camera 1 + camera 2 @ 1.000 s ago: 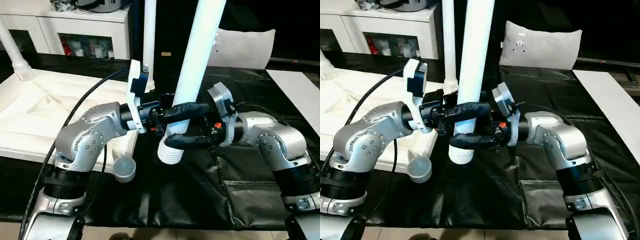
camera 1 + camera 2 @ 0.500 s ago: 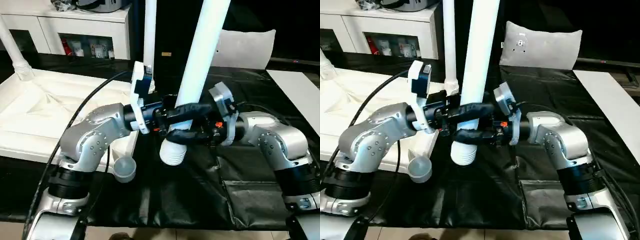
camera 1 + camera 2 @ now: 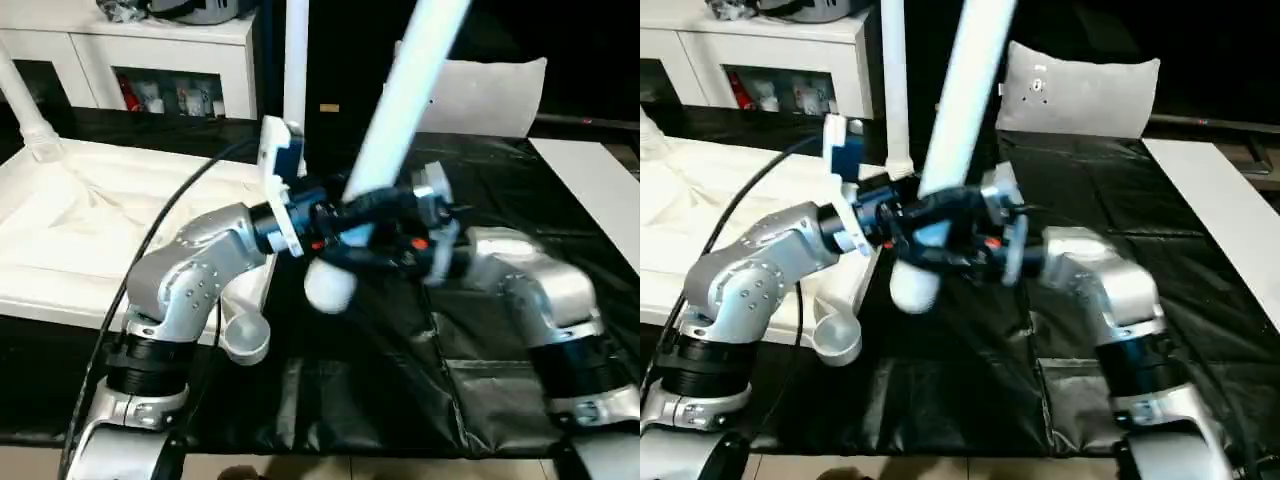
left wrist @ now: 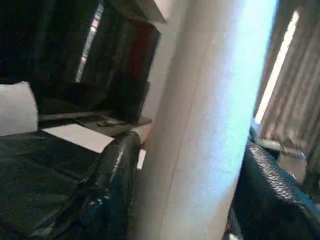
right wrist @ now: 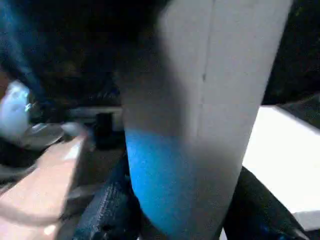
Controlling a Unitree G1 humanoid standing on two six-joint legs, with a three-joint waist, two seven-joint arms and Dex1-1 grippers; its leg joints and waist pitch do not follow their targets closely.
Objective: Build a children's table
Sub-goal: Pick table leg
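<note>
Black-covered bench [image 3: 380,400]: both tools, left tool [image 3: 345,215] and right tool [image 3: 375,255], clasped tilted leg [image 3: 400,110]; next, seat threaded end in tabletop [image 3: 90,220] corner socket.

A leg [image 3: 400,110] leans between the two grippers, over the sheet [image 3: 400,370]. The tabletop [image 3: 90,220] lies to the left, a pillow [image 3: 490,95] behind, cabinets [image 3: 150,60] further back left.
</note>
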